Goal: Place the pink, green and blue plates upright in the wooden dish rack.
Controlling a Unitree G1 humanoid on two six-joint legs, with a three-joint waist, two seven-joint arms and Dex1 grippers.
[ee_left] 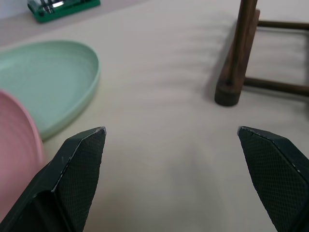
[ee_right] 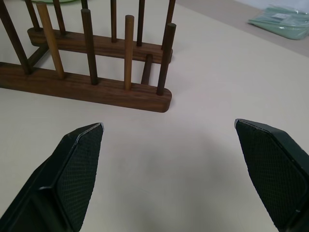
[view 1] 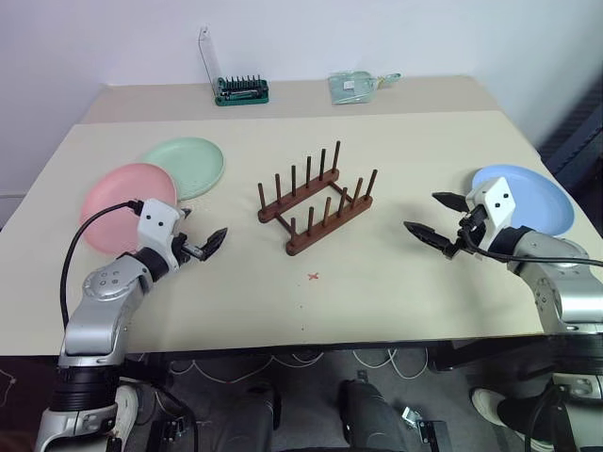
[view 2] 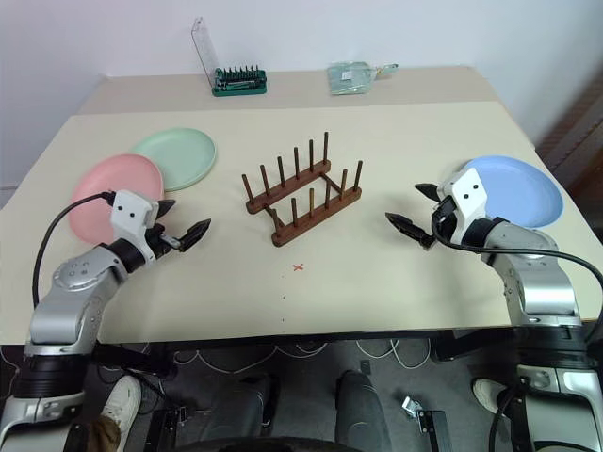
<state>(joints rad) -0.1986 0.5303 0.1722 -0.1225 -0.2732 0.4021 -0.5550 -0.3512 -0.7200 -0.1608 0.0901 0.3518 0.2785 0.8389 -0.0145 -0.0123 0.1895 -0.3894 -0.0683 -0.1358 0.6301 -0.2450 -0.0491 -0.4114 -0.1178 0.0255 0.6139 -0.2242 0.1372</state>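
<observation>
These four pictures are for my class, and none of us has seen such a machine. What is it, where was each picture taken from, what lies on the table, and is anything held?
It is a humanoid robot with two arms, each ending in a black two-fingered pincer. The two wide pictures come from cameras in its head, looking down over the table. The two close pictures come from cameras on its wrists, looking out between the fingers. The left pincer and right pincer are both open and hold nothing. In the middle stands the empty wooden dish rack. The pink plate and green plate lie flat on the robot's left, overlapping; the blue plate lies on its right. A green-black tool holder and a clear packet sit at the far edge.
</observation>
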